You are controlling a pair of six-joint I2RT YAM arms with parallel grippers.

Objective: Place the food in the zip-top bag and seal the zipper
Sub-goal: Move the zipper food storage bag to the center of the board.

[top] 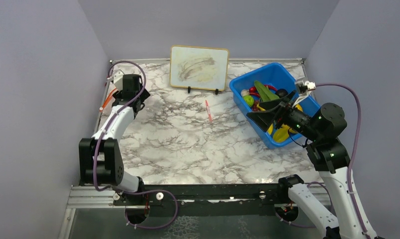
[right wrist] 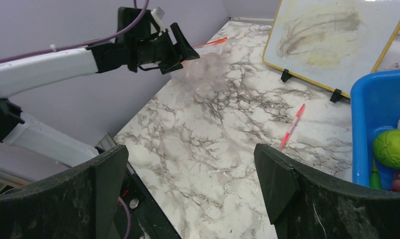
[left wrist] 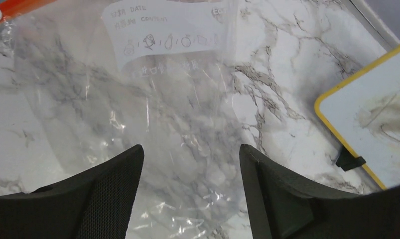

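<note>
Left fingers point(left wrist: 108, 194) parted, nothing clamped, zip-top bag point(left wrist: 153, 114) laid flat beneath on the tabletop point(left wrist: 287, 74), zipper point(left wrist: 23, 7) turned to upper left, whiteboard point(left wrist: 372, 109) set close at right, right fingers point(right wrist: 292, 194) spread empty, food point(top: 262, 91) seen in blue bin point(top: 277, 69)

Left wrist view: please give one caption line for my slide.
Left gripper, jaws apart, above the clear zip-top bag lying on the marble table, beside a yellow-framed whiteboard.

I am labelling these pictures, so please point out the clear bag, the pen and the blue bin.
clear bag point(left wrist: 153, 104), left wrist view, the middle of its clear sheet.
pen point(right wrist: 291, 127), right wrist view, the middle of its shaft.
blue bin point(top: 252, 74), top view, its far rim.
</note>
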